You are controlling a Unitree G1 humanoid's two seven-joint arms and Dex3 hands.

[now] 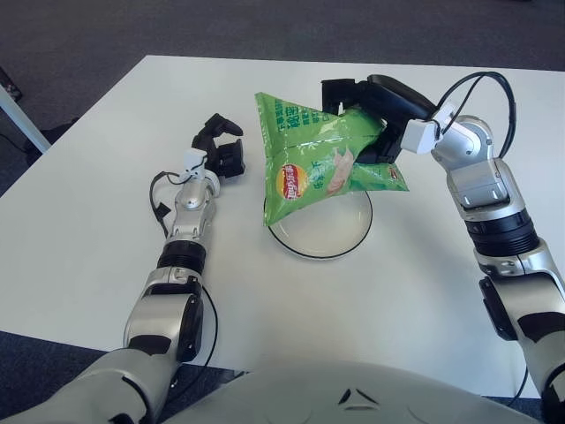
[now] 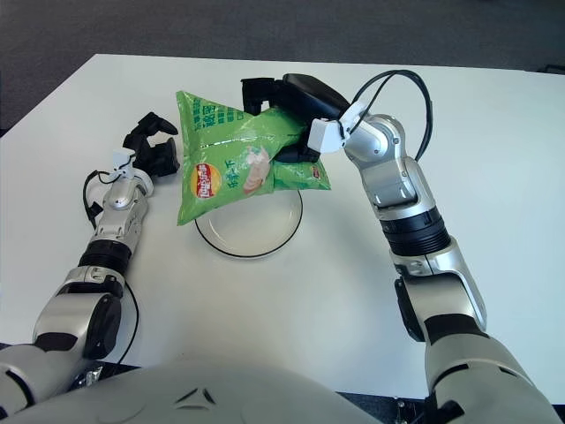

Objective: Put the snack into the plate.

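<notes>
A green bag of chips [image 1: 313, 163] hangs over a clear glass plate [image 1: 340, 238] with a dark rim on the white table. My right hand [image 1: 366, 110] is shut on the bag's upper right part and holds it tilted, its lower left corner down at the plate's left rim. The bag hides the plate's far half. My left hand [image 1: 222, 146] shows to the left of the bag, fingers curled and holding nothing, apart from the bag.
The white table [image 1: 106, 194] spreads around the plate, with its far edge behind the bag. Dark carpet lies beyond it. A pale bar [image 1: 22, 119] shows past the table's left edge.
</notes>
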